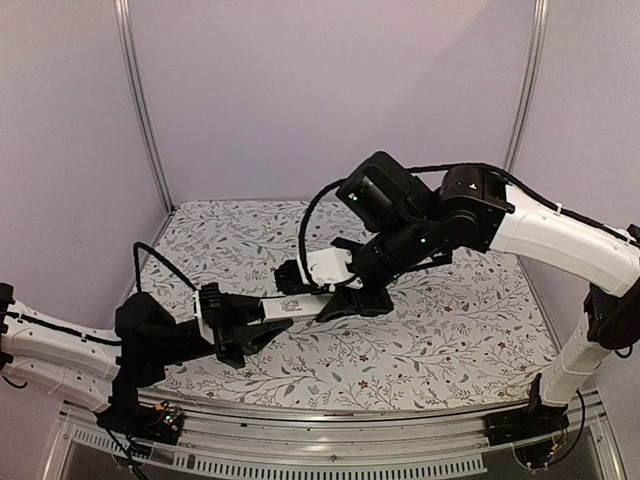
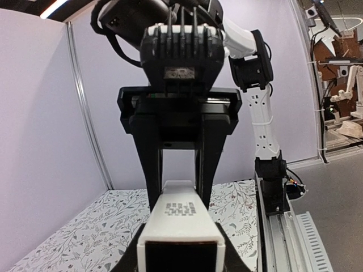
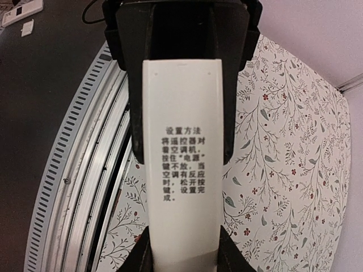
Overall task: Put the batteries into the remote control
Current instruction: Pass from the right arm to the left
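Slim white rectangular plastic remote control (image 1: 300, 305) held in the air between both arms
The left pincer (image 1: 262, 318) grips one end and the right pincer (image 1: 338, 296) is closed on the other end, above the floral-patterned table (image 1: 450, 330)

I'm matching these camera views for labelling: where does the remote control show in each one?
Top external: the remote control just left of centre.
Left wrist: bottom centre, pointing away.
Right wrist: centre, upright, printed side showing.
Shared landmark: the floral tablecloth.
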`<action>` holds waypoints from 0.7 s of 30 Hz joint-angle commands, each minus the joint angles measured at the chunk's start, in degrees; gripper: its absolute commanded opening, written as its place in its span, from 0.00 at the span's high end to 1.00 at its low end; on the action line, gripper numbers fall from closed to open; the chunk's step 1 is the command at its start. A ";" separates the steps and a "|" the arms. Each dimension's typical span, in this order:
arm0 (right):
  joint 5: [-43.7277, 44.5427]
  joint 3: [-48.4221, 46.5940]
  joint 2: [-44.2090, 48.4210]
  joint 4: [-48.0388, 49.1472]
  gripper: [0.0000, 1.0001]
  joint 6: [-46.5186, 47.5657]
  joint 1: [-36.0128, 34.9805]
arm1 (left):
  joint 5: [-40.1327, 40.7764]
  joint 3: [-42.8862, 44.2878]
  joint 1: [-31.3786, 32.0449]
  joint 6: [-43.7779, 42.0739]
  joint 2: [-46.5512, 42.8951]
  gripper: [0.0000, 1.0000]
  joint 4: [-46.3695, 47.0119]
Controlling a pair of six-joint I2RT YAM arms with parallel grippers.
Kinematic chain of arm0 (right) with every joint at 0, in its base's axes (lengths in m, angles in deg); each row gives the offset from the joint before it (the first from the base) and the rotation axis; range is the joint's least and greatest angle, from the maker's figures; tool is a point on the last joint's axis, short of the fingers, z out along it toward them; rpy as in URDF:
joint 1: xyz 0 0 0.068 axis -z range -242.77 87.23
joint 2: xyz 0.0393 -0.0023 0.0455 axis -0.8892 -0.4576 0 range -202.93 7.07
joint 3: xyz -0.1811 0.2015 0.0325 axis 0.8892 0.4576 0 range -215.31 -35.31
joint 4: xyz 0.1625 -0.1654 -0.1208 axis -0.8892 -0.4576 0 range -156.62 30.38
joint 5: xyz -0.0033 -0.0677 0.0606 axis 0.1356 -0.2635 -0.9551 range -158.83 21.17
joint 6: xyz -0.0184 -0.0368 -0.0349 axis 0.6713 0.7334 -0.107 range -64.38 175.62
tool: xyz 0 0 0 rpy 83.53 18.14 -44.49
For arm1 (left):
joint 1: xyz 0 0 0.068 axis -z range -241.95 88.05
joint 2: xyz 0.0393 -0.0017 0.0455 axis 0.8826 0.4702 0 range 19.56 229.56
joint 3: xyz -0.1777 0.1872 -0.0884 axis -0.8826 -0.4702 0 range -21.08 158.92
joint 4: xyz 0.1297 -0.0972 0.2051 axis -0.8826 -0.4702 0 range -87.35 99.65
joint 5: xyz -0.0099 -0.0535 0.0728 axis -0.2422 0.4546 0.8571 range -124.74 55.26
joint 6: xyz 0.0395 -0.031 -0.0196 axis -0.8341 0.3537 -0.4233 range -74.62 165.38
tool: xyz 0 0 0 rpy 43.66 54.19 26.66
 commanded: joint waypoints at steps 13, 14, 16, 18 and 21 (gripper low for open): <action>6.12 -1.69 2.91 9.16 0.15 -18.33 -0.22 | 6.57 -3.80 0.36 -1.70 1.04 1.00 13.62; 5.86 -1.76 3.97 10.18 0.13 -21.64 0.01 | 6.89 -3.89 0.35 -1.99 1.45 1.00 14.60; 4.78 -1.91 5.53 11.74 0.09 -27.44 1.65 | 7.10 -4.28 0.35 -2.39 1.92 1.00 16.67; 3.31 -1.80 7.10 12.43 0.09 -37.37 5.34 | 7.81 -4.78 0.40 -2.85 2.00 1.00 18.35; 5.95 0.65 9.80 11.76 0.28 -57.30 11.69 | 9.53 -4.99 0.41 -4.25 1.89 1.00 18.62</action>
